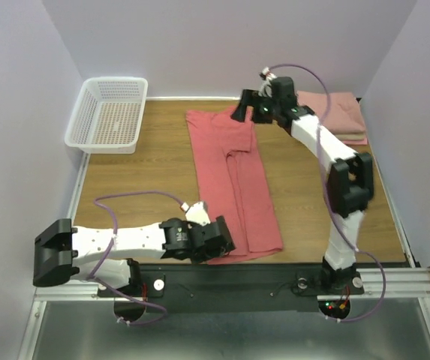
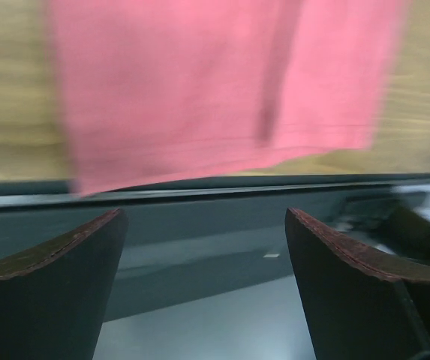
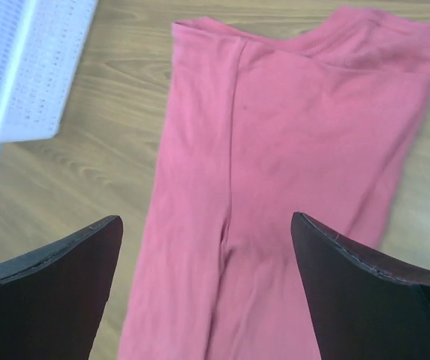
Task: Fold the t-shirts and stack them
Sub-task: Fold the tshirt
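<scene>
Left gripper (image 2: 203,216) spread wide by the red shirt's (image 1: 233,176) near hem, holding nothing; right gripper (image 3: 205,219) spread above its collar end, empty

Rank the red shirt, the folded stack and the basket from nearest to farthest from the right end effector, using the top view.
From the right end effector:
1. Red shirt, under it, mid-table.
2. Folded stack, to its right, far right corner.
3. Basket, to its left, far left corner.

Coral-red t-shirt (image 3: 290,187) on wooden table (image 3: 102,157), white basket (image 3: 27,67), jaws apart
</scene>
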Controlling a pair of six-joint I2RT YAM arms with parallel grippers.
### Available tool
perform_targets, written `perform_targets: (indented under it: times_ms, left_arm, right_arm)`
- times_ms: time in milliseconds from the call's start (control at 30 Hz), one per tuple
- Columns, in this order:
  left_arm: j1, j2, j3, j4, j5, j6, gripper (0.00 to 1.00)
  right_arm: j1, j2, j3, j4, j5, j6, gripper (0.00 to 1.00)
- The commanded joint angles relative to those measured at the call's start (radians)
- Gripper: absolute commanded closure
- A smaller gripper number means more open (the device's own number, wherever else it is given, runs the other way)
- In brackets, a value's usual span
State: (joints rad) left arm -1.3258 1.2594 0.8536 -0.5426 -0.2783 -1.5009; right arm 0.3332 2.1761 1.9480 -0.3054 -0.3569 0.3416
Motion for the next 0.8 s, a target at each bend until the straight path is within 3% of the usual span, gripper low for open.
perform_targets:
  times_ms: [0, 100, 233, 300, 333, 600, 767]
  left_arm:
    - [-0.024, -0.109, -0.158, -0.051, -0.004, -0.102, 0.02]
    - [-0.027, -0.21, -0.266, 0.019, 0.021, -0.117, 0.02]
    - [-0.026, -0.274, -0.353, 0.041, 0.018, -0.14, 0.02]
    - [-0.024, -0.302, -0.379, 0.078, 0.017, -0.144, 0.06]
    - [-0.023, -0.308, -0.407, 0.133, 0.019, -0.136, 0.14]
    - [-0.001, -0.256, -0.445, 0.253, 0.036, -0.108, 0.38]
    - [0.057, -0.216, -0.485, 0.32, 0.082, -0.07, 0.58]
  right_arm:
    - [0.001, -0.306, -0.387, -0.004, 0.142, 0.006, 0.0]
    - [0.001, -0.539, -0.741, -0.006, 0.219, 0.094, 0.0]
    - [0.001, -0.787, -1.053, -0.005, 0.184, 0.183, 0.0]
    - [0.003, -0.912, -1.147, -0.006, 0.113, 0.175, 0.0]
    - [0.004, -0.996, -1.226, -0.008, 0.069, 0.169, 0.0]
    - [0.003, -1.248, -1.366, -0.205, -0.04, 0.197, 0.0]
    - [0.004, -1.302, -1.406, -0.279, -0.068, 0.226, 0.0]
